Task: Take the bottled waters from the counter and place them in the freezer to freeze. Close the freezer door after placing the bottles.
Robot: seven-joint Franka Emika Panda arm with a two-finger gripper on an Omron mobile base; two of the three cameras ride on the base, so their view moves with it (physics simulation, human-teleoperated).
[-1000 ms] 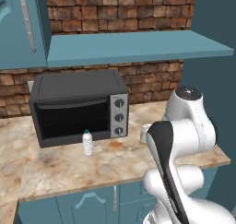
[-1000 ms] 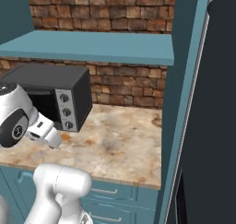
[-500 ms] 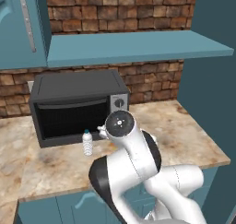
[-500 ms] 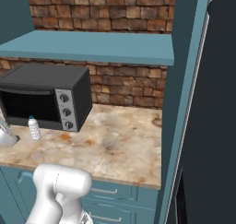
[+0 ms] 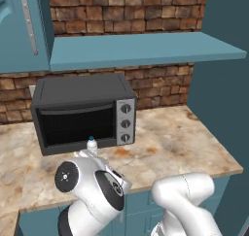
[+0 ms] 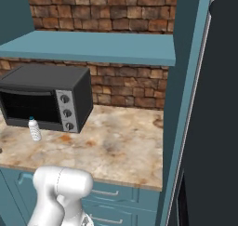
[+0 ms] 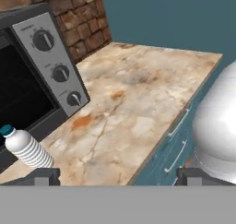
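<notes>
Bottle (image 7: 25,149) on counter (image 7: 138,103), beside open gripper (image 7: 117,177)

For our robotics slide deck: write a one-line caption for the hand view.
Open gripper hovers low beside the bottled water standing on the counter before the toaster oven.

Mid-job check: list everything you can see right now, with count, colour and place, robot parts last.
bottled water: one, clear-whitish with a dark cap, upright on the counter in front of the toaster oven
toaster oven: one, black with a grey knob panel, at the back of the counter
counter: one, beige marble with orange-brown blotches, over teal cabinets
shelf: one, teal, above the oven
brick wall: red-brown, behind the counter
gripper: one, dark fingertips, jaws wide open, close to the bottle
</notes>
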